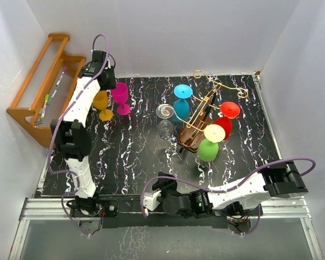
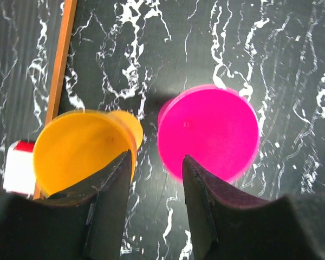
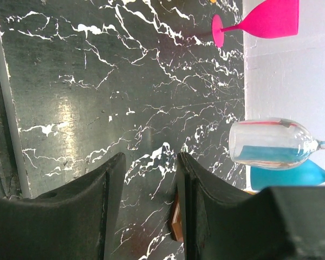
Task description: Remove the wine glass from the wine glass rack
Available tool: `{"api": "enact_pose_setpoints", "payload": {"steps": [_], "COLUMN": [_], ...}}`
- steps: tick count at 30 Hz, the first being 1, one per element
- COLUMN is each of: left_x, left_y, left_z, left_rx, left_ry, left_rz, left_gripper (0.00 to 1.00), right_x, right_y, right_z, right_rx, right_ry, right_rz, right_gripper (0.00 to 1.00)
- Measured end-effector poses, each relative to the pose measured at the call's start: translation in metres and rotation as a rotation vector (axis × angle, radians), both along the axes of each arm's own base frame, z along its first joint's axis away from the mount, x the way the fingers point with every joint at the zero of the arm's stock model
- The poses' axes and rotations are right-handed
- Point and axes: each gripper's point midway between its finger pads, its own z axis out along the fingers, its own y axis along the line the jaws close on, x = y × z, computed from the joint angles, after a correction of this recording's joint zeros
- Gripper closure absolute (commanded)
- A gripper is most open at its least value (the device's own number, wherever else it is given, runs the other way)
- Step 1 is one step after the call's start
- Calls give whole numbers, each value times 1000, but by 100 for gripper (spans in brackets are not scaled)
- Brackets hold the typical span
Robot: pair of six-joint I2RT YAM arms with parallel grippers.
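White walls close in a black table with white marble veins [image 1: 135, 162]. At its left edge stands an orange-brown wooden stepped shelf [image 1: 38, 97]. Right of the middle stands the wine glass rack [image 1: 192, 135], a brown violin-shaped wooden stand with curling gold wire arms. On these arms hang, bowl down, a cyan glass [image 1: 180, 111], a red glass [image 1: 223, 125], a green glass [image 1: 207, 151] and a clear glass [image 1: 165, 129].

The left arm [image 1: 78, 108] reaches to the far left. There a magenta plastic wine glass [image 1: 120, 93] and a yellow glass [image 1: 101, 100] stand upright on the table, just beside each other and well apart from the rack. The left gripper [image 2: 157, 160] hovers above the two, its fingers parted with only table between them, so it holds nothing. The right gripper [image 3: 150, 158] moves above the table near the front edge, its jaws somewhat apart and empty.

I judge that the magenta glass is already off the rack and that the step in hand is the letting go. The next move calls for a straight rise, because the fingers are close to both rims.
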Motion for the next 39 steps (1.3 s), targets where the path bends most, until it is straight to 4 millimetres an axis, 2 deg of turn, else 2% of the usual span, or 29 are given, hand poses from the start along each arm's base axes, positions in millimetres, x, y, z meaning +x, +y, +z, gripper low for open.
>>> {"api": "enact_pose_setpoints", "payload": {"steps": [3,6,9,11,14,16,19,21,23,24,26,27,28,29,30,31,32,35,39], "left_x": [-23,-54,-86,-103,-123,-130,-131,-130,-130,-130,-129,-127,-127,-126,-126,-126,-126,-127,-128], "left_y": [3,4,6,9,15,19,22,21,19,17,10,6,2,-2,-5,-9,-11,-18,-25], "left_z": [30,75,125,149,169,165,137,115,94,86,76,76,76,77,78,78,78,77,77], "left_rx": [-20,-63,-107,-124,-135,-131,-123,-124,-133,-141,-162,-177,-192,-206,-217,-229,-238,-261,-279], "left_ry": [-91,-254,-450,-555,-665,-688,-649,-607,-566,-549,-525,-525,-528,-532,-536,-539,-539,-533,-529], "left_rz": [-2,-11,-15,-14,-4,11,33,40,40,36,22,11,0,-9,-18,-27,-34,-52,-69], "left_gripper": [51,47,46,46,46,46,46,46,47,47,47,47,47,47,47,48,48,48,48], "right_x": [0,2,23,49,108,150,226,280,327,348,376,389,393,393,388,380,369,334,285], "right_y": [5,18,39,52,64,62,45,15,-34,-65,-128,-172,-203,-241,-268,-284,-293,-300,-315], "right_z": [6,22,58,90,148,184,243,285,315,326,335,331,325,311,297,285,273,251,230], "right_rx": [-4,30,112,187,315,398,545,687,840,925,1069,1148,1198,1253,1298,1336,1373,1484,1643], "right_ry": [-16,-21,-14,-17,-25,-26,-1,26,79,114,175,218,240,276,317,365,420,587,728], "right_rz": [22,42,20,-28,-140,-222,-367,-474,-582,-631,-709,-763,-811,-883,-939,-977,-998,-992,-994], "right_gripper": [55,55,55,55,55,55,58,63,68,70,71,71,71,71,70,70,69,69,65]}}
